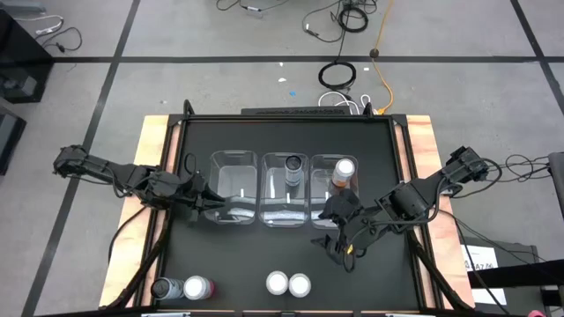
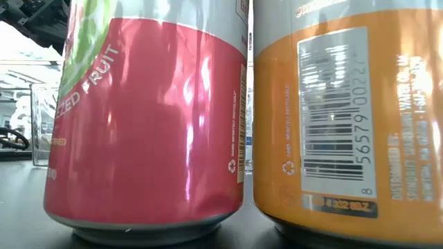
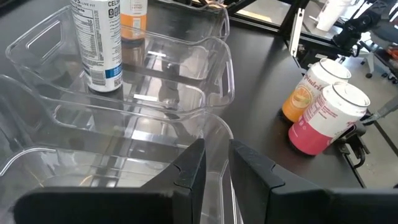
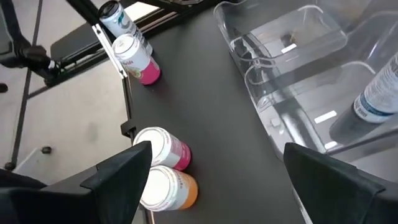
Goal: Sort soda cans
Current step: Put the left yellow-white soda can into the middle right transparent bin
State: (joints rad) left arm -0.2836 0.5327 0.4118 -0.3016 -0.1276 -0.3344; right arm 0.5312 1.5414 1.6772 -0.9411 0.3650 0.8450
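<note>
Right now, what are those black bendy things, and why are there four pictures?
They are two robot arms sorting soda cans. One camera looks down from above, one sits at table height, and each wrist carries one. Three clear bins stand in a row; the middle holds a grey can, the right one an orange can. Four cans wait at the near edge, like this pink can. The left gripper is slightly open above a bin, holding nothing. The right gripper is open, holding nothing.

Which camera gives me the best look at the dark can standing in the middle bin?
The left wrist view: the dark can stands upright in the middle bin, label legible, all but its upper part visible. The high view shows its top and part of its side. The right wrist view catches its lower part at the frame edge. The low view does not show it.
</note>
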